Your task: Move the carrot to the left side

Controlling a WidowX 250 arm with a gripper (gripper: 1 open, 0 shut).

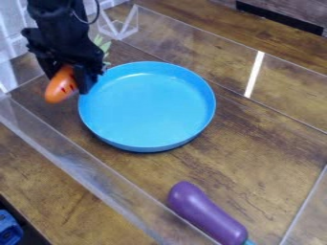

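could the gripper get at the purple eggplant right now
Probably not yet: the gripper seems to be holding the carrot, though nothing visible stands over the purple eggplant.

We see soft, moderately bright light with faint pale glare on the brown wooden tabletop [128, 191] and the clear plastic wall [96, 172]. Shadows darken the lower left corner; fine detail looks soft at this low resolution.

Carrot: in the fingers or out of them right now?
In: the carrot sits against the dark fingers, above the left end of the blue plate.
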